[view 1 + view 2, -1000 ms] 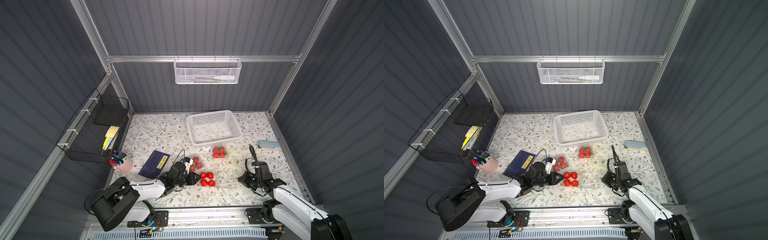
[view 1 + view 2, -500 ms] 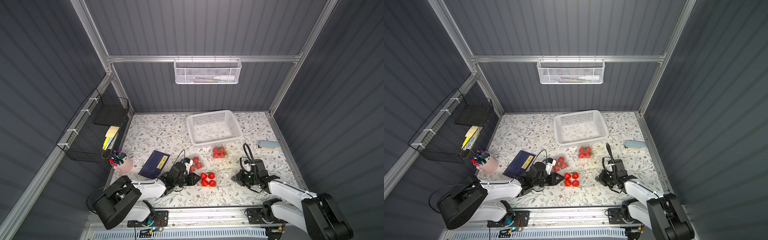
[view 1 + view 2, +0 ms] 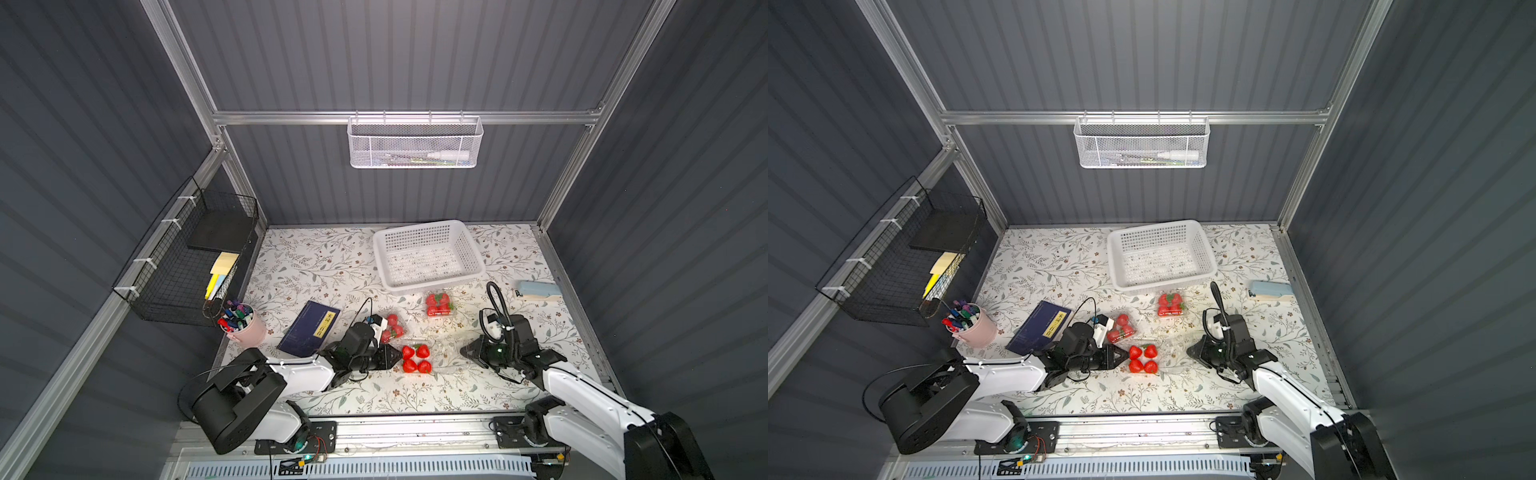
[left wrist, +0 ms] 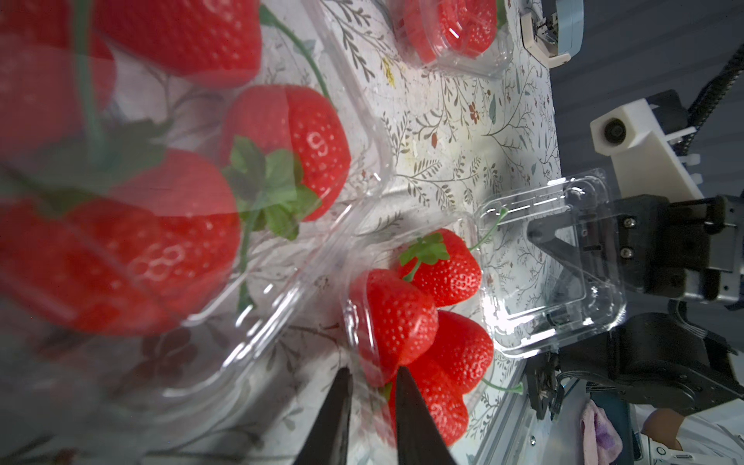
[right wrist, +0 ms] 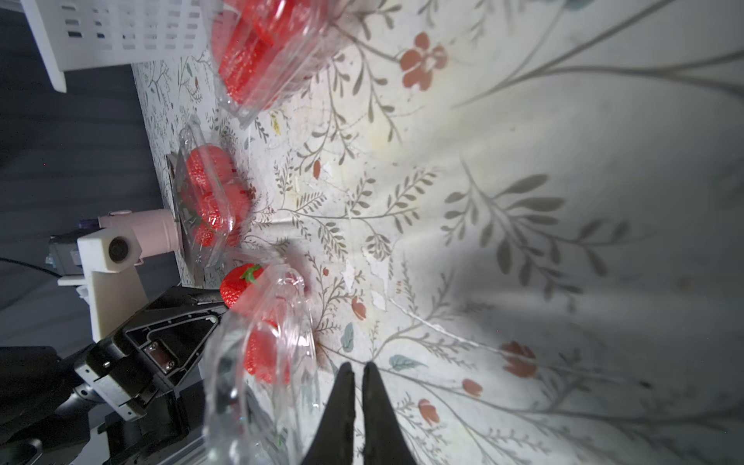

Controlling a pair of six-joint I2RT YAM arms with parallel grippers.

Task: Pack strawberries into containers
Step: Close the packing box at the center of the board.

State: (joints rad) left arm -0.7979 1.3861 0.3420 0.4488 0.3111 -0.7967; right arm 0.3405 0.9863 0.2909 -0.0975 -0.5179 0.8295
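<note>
Three clear containers stand on the floral mat, each with red strawberries inside. The front container [image 3: 415, 358] [image 3: 1143, 358] holds several strawberries [image 4: 394, 322], and its open lid [image 4: 555, 261] [image 5: 261, 362] is tilted up towards the right arm. My left gripper [image 3: 398, 357] [image 4: 373, 370] is shut on this container's near wall, one finger inside and one outside. My right gripper [image 3: 462, 352] [image 5: 359, 364] is shut on nothing, its tips low over the mat just beside the lid's outer edge. The second container [image 3: 392, 326] and the third container [image 3: 438, 304] sit further back.
A large white perforated basket [image 3: 428, 255] stands behind the containers. A dark blue book [image 3: 309, 328] and a pink cup of pens [image 3: 243, 326] lie to the left. A pale blue stapler [image 3: 538, 291] sits at the right edge. A black wire rack [image 3: 187, 257] hangs on the left wall.
My right gripper has moved left across the mat to the open lid's edge. The left gripper has kept its hold and place.
</note>
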